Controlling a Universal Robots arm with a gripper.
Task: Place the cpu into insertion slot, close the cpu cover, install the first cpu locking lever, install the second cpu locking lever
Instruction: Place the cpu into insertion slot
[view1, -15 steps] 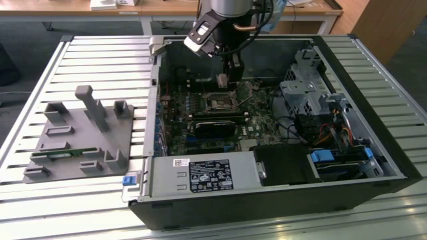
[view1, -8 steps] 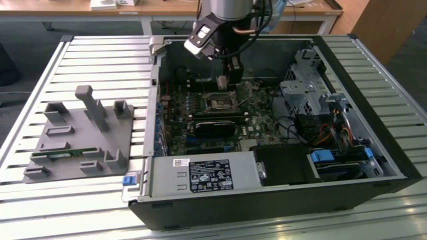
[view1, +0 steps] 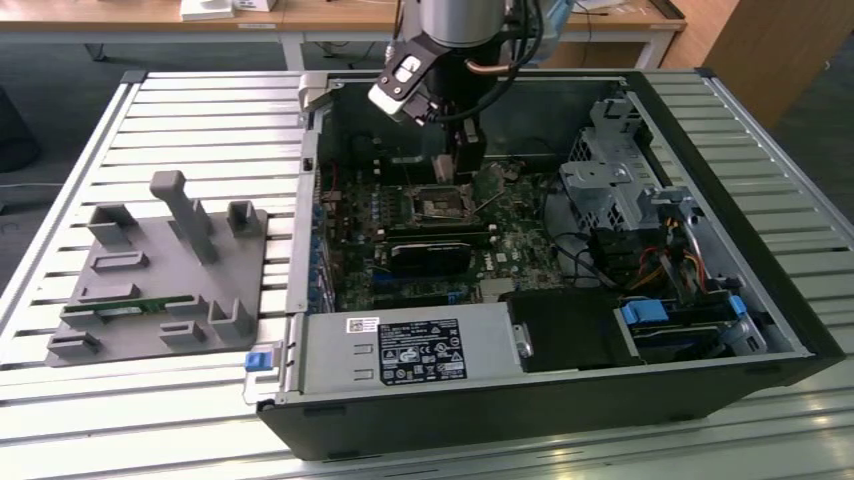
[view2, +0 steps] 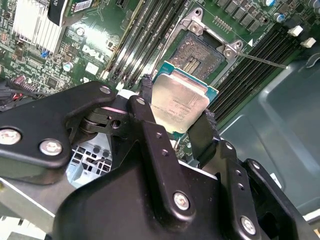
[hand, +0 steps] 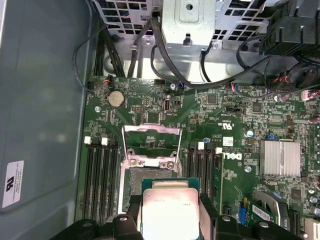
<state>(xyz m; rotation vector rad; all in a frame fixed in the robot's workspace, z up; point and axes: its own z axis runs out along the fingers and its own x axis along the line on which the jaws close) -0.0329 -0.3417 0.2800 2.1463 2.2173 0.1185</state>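
Cpu look: the cpu (view2: 180, 105) (hand: 170, 212) is seen in both wrist views as a small flat square chip with a dull silver-grey metal top and a thin green edge around it.
Cpu place: it is held above the motherboard (hand: 150, 107), close over the insertion slot (view2: 200, 50) (hand: 131, 182), and is not seated in it.
Pincer: the pincer (view2: 177, 107) (hand: 170, 215) (view1: 461, 160) is closed on the cpu, whose two opposite edges are pressed by the black fingers (view2: 147, 95).
Arm pose: in the exterior view the arm is lowered from above into the open computer case (view1: 747, 200), with the pincer pointed down over the slot (view1: 438, 203).
Cpu cover: the cpu cover (hand: 151, 128) is stood open beyond the slot, so the dark socket is left bare.
Lever: a thin metal lever (view2: 265, 60) is swung out from the socket's corner.
Surroundings: the slot is flanked by long black memory slots (hand: 102, 180); the case is laid on a slatted table (view1: 200, 110).
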